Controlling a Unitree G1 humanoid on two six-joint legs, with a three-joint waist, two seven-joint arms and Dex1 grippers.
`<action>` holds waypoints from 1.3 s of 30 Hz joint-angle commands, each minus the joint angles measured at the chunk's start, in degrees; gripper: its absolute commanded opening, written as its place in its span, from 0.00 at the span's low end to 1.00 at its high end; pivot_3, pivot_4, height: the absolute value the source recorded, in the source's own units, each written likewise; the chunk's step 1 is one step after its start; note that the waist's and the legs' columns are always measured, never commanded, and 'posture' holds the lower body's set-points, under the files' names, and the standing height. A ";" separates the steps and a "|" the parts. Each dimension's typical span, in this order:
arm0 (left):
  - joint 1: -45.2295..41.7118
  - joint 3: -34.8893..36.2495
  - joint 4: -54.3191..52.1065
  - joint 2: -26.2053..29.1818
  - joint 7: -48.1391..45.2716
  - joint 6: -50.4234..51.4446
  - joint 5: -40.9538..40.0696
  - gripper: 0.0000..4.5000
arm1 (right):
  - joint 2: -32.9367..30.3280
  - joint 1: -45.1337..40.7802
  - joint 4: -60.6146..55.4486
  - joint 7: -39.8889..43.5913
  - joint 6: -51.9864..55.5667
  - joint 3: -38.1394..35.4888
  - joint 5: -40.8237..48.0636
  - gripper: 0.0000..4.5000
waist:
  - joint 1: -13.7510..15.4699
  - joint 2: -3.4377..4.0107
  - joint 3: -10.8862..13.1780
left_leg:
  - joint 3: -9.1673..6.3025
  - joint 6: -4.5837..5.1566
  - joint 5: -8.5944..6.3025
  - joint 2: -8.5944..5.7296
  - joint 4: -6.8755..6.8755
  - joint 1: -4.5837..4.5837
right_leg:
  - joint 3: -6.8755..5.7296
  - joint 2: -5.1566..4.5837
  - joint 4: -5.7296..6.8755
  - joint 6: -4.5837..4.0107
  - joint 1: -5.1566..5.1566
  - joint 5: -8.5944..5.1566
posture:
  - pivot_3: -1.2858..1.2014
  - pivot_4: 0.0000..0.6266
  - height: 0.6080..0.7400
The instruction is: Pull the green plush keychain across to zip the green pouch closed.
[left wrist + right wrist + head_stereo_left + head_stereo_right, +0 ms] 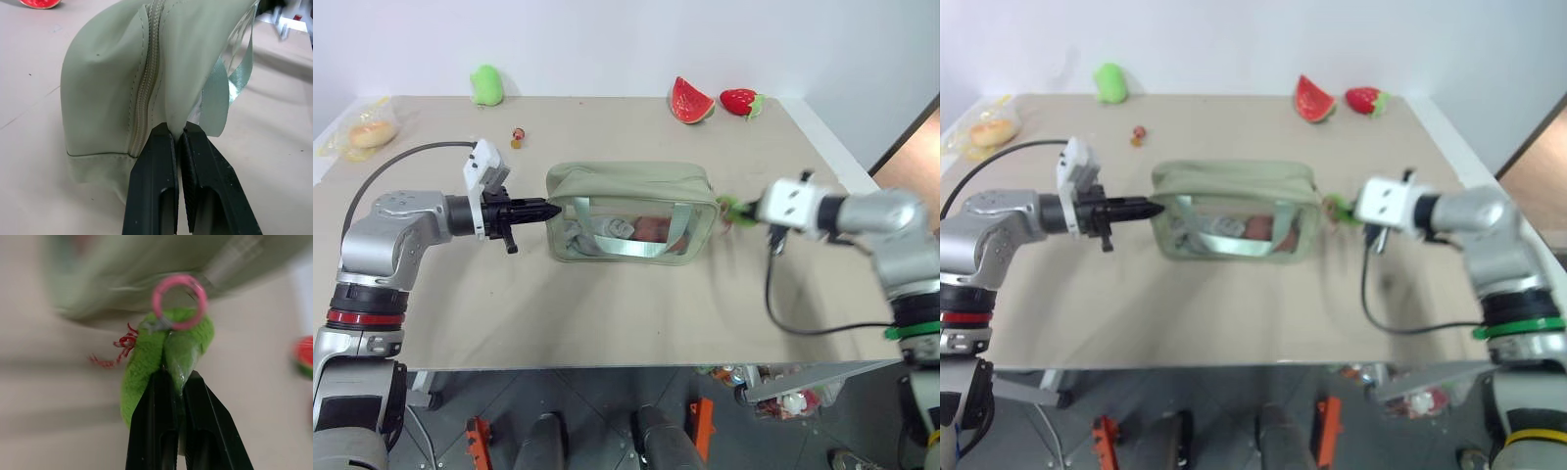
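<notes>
The green pouch (626, 186) lies at the table's middle, clear window facing me, strap handle draped over it. My left gripper (553, 208) is shut on the fabric at the pouch's left end. In the left wrist view its fingers (151, 166) pinch a fold of the pouch (107, 88) beside the zip, whose teeth look joined there. At the pouch's right end, my right gripper (744, 211) is shut on the green plush keychain (732, 207). In the right wrist view the right gripper (177, 377) squeezes the lime plush (142, 367) below a pink ring (179, 301) and a red cord.
Along the table's far edge sit a plain green plush blob (487, 85), a watermelon slice toy (691, 101) and a strawberry toy (740, 101). A bagged bread roll (367, 132) lies far left, and a small red-and-yellow item (518, 135) sits behind the pouch.
</notes>
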 commanded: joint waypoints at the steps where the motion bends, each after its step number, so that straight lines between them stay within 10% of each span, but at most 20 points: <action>1: 0.11 2.77 -1.66 1.29 0.27 0.41 -0.98 0.00 | 0.66 -0.20 1.11 -4.65 -2.57 0.92 -4.35 0.01 | 0.00 0.01 0.01 | 0.01 -0.02 0.02 -0.01 0.01 -0.02 | 0.01 -0.01 0.00 0.01 0.00 0.01 | 0.52 0.24 1.00; 11: 0.32 2.88 -2.40 1.01 1.08 1.10 -1.78 0.00 | 0.52 -2.74 9.50 -9.21 -16.61 10.92 -17.44 0.01 | -0.03 -0.03 -0.02 | -0.01 -0.04 0.03 -0.01 0.02 0.07 | 0.01 0.00 -0.01 -0.01 0.08 0.00 | 0.52 0.24 1.00; 26: 1.39 2.95 -2.70 0.38 2.27 1.29 -2.54 0.00 | 4.77 -5.47 11.02 -5.82 -3.62 -2.25 0.69 0.07 | -0.14 -0.25 -0.13 | -0.05 -0.03 0.03 0.02 0.00 0.55 | 0.02 0.04 -0.02 -0.33 0.65 -0.16 | 0.52 0.24 1.00; 35: 1.20 6.10 -4.68 0.93 2.41 6.60 -7.53 0.69 | 0.82 -3.48 2.30 5.37 14.70 -12.52 17.07 0.68 | -0.02 -0.21 -0.11 | -0.08 0.00 0.01 0.01 -0.04 0.51 | -0.01 0.03 -0.03 -0.02 0.65 -0.08 | 0.52 0.24 1.00; 39: 3.47 8.87 -7.64 4.06 1.63 9.66 -9.86 0.83 | -1.88 -2.24 -1.93 8.22 24.49 -18.57 25.01 0.69 | -0.09 -0.19 -0.09 | -0.10 0.02 -0.01 0.01 -0.06 0.49 | -0.03 0.03 -0.03 -0.01 0.63 -0.11 | 0.52 0.24 1.00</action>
